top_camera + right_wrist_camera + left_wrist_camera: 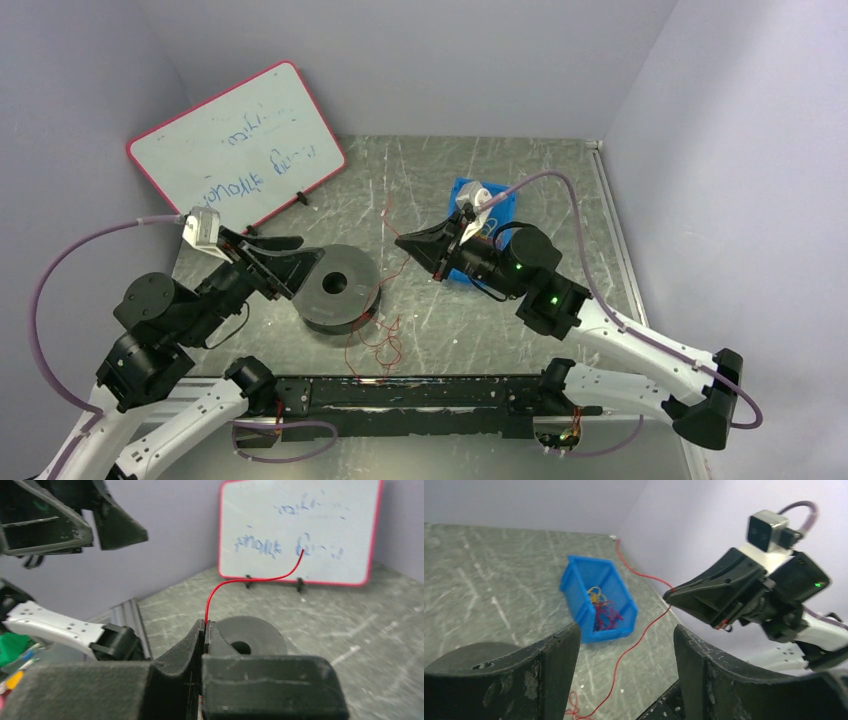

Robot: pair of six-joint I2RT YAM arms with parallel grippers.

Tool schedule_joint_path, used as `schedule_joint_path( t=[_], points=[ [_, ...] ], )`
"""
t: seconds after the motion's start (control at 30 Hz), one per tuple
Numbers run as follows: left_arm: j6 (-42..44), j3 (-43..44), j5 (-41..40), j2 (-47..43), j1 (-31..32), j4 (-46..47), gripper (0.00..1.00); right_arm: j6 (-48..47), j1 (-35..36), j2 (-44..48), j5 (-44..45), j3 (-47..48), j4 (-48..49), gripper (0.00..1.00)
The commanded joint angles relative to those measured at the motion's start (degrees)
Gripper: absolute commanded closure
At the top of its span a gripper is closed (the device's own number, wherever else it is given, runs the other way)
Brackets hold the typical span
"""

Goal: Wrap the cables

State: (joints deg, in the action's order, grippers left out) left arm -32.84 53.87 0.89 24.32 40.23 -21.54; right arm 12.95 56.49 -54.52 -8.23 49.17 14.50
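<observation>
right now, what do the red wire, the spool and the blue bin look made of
Red wire: thin, glossy red coating, likely plastic insulation; core unseen. Spool: matte dark grey, probably plastic. Blue bin: moulded plastic, by its even colour and smooth walls.

**Right gripper (408, 243) on the red wire (385, 342)**

You have its jaws drawn together to a point on the wire, which runs down to the dark spool (340, 300) and lies in loose loops before it. Your left gripper (305, 252) hovers spread at the spool's left edge.
</observation>
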Motion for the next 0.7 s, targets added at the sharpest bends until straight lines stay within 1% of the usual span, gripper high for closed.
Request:
schedule_joint_path(
  t=[0.0,0.13,0.23,0.4,0.53,0.67],
  points=[
    [2.0,2.5,-7.8,0.4,-0.1,-8.0,0.27,-4.5,0.3,1.9,8.9,3.5,-12.4,1.0],
    [2.3,4.0,-10.2,3.4,-0.1,-12.6,0.25,-5.8,0.2,3.1,14.3,5.5,-21.5,1.0],
    [2.6,5.3,-10.7,7.2,-0.1,-16.0,0.22,-5.6,0.2,4.0,20.0,7.8,-29.4,1.0],
    [3.5,6.4,-11.1,15.3,-0.1,-20.4,0.22,-4.1,0.2,5.0,30.4,14.9,-42.4,1.0],
    [4.3,6.8,-11.0,21.6,-0.1,-21.1,0.22,-2.8,0.2,5.4,38.3,21.6,-50.2,1.0],
    [5.1,6.9,-10.2,25.9,-0.1,-19.7,0.22,-2.2,0.2,5.2,46.3,27.8,-54.5,1.0]
  ],
)
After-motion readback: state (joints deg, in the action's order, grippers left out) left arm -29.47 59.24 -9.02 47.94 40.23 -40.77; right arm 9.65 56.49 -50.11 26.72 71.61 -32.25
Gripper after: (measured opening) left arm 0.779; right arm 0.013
